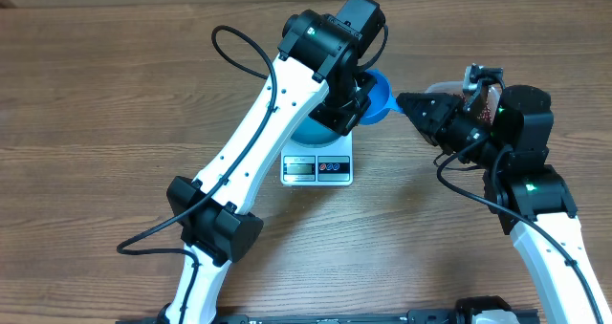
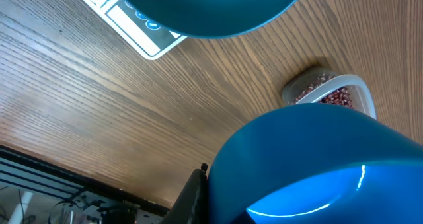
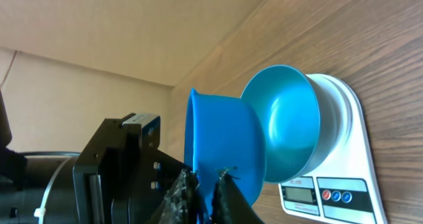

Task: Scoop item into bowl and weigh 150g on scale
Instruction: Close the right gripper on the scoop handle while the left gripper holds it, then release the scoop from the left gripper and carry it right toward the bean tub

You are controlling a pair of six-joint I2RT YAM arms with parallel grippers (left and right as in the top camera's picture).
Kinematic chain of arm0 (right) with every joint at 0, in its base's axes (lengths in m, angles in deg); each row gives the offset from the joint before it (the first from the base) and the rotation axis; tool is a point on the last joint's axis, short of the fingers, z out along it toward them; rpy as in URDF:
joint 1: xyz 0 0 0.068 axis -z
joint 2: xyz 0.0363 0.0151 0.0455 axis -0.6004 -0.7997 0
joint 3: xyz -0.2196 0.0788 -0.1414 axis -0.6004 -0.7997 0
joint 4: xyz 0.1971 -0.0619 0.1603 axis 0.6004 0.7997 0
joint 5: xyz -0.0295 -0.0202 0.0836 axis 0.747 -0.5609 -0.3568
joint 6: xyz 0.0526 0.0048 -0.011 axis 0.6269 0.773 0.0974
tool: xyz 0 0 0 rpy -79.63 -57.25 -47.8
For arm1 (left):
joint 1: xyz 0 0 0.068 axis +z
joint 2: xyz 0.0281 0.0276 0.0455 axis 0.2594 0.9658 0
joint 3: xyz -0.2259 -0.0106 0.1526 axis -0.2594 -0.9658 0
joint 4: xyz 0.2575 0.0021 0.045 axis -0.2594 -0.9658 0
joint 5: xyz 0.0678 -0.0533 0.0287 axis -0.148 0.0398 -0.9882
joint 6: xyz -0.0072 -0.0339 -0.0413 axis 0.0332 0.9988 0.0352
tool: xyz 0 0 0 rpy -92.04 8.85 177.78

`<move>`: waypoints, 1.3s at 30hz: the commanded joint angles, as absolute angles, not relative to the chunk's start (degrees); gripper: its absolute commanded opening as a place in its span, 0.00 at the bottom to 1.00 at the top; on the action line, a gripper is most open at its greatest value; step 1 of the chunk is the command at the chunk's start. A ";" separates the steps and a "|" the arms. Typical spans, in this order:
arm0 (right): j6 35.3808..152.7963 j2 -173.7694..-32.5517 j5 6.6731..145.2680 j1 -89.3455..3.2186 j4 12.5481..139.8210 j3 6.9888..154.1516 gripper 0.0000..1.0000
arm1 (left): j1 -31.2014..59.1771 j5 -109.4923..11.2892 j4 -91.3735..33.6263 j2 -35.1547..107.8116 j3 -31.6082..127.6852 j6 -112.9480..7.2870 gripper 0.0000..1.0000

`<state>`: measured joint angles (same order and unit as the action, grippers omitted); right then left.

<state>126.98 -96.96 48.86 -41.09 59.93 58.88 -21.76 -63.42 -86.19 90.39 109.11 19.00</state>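
The teal bowl (image 1: 311, 131) (image 3: 284, 128) stands on the white scale (image 1: 318, 167) (image 3: 334, 184), mostly hidden under my left arm in the overhead view. My left gripper (image 1: 354, 109) (image 2: 205, 184) hangs just right of the bowl, shut on a small blue scoop (image 1: 379, 98) (image 2: 310, 164) (image 3: 225, 145). From the right, my right gripper (image 1: 402, 102) (image 3: 208, 178) meets the scoop, its fingers pinching the handle. Red-brown beans (image 2: 336, 96) lie in a clear tub (image 2: 363, 92) (image 1: 442, 88) behind the right gripper. The scoop's inside shows.
The clear tub sits at the back right, partly covered by my right arm. Black cables loop from both arms over the wooden table (image 1: 96, 123). The scale's display and buttons face the front edge.
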 commanded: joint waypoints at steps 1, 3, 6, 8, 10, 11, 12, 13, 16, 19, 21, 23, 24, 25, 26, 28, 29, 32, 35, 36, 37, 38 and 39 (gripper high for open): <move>126.90 -96.77 49.51 -41.33 59.96 60.34 0.07 | -22.44 -63.64 -86.35 90.59 110.40 19.53 0.04; 126.90 -96.77 49.51 -41.33 59.96 60.34 0.07 | -22.41 -63.79 -86.35 90.59 110.40 19.35 0.04; 126.87 -96.77 49.51 -41.33 59.98 60.34 0.05 | -22.24 -63.77 -86.39 90.59 110.40 19.16 0.04; 126.87 -96.77 49.49 -41.33 59.98 60.34 0.04 | -22.11 -63.75 -86.41 90.59 110.40 19.16 0.04; 126.90 -96.77 49.49 -41.33 59.98 60.34 0.04 | -22.07 -63.75 -86.41 90.59 110.40 19.16 0.04; 126.90 -96.77 49.49 -41.33 59.98 60.34 0.04 | -22.07 -63.75 -86.41 90.59 110.40 19.18 0.04; 126.90 -96.77 49.49 -41.35 59.98 60.34 0.04 | -22.07 -63.75 -86.39 90.59 110.40 19.18 0.04; 126.87 -96.77 49.49 -41.33 59.98 60.34 0.04 | -22.07 -63.75 -86.37 90.59 110.40 19.18 0.04; 126.87 -96.77 49.49 -41.35 60.02 60.34 0.04 | -22.07 -63.77 -86.39 90.59 110.40 19.18 0.04; 126.87 -96.77 49.51 -41.33 60.20 60.34 0.04 | -22.04 -63.77 -86.41 90.59 110.40 19.16 0.04; 126.87 -96.77 49.51 -41.33 60.20 60.34 0.04 | -22.04 -63.77 -86.56 90.59 110.40 19.16 0.08; 126.87 -96.77 49.51 -41.33 60.17 60.34 0.04 | -22.00 -63.72 -86.83 90.59 110.40 19.13 0.35; 126.87 -96.77 49.51 -41.33 60.20 60.34 0.04 | -22.00 -63.72 -86.98 90.59 110.40 19.13 0.54; 126.87 -96.77 49.51 -41.33 60.17 60.34 0.04 | -22.00 -63.72 -86.98 90.59 110.40 19.11 0.69; 126.87 -96.77 49.51 -41.33 60.17 60.34 0.04 | -22.00 -63.66 -86.98 90.59 110.40 19.13 0.83; 126.90 -96.77 49.73 -41.33 60.17 60.34 0.04 | -22.00 -63.51 -86.96 90.59 110.40 19.13 0.97; 126.90 -96.77 49.93 -41.33 60.17 60.34 0.04 | -21.98 -63.51 -86.91 90.57 110.40 19.13 1.00; 126.90 -96.77 50.34 -41.33 60.17 60.34 0.04 | -21.72 -63.07 -86.76 90.57 110.40 18.76 0.99; 126.90 -96.77 50.71 -41.33 60.17 60.34 0.04 | -21.06 -60.99 -86.04 90.57 110.53 15.85 1.00; 126.90 -96.77 50.96 -41.33 60.20 60.34 0.04 | -20.73 -60.03 -85.89 90.57 110.75 14.54 1.00; 126.90 -96.77 51.02 -41.33 60.17 60.34 0.04 | -20.40 -59.27 -85.89 90.57 111.10 13.25 1.00; 126.87 -96.77 51.22 -41.33 60.17 60.34 0.04 | -19.97 -58.67 -85.91 90.57 111.62 11.64 1.00; 126.87 -96.77 51.48 -41.33 60.20 60.34 0.04 | -19.62 -58.61 -85.93 90.54 112.19 10.11 1.00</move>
<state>127.07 -96.96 50.10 -41.06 60.55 58.88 -21.02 -60.97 -85.95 90.39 109.48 15.79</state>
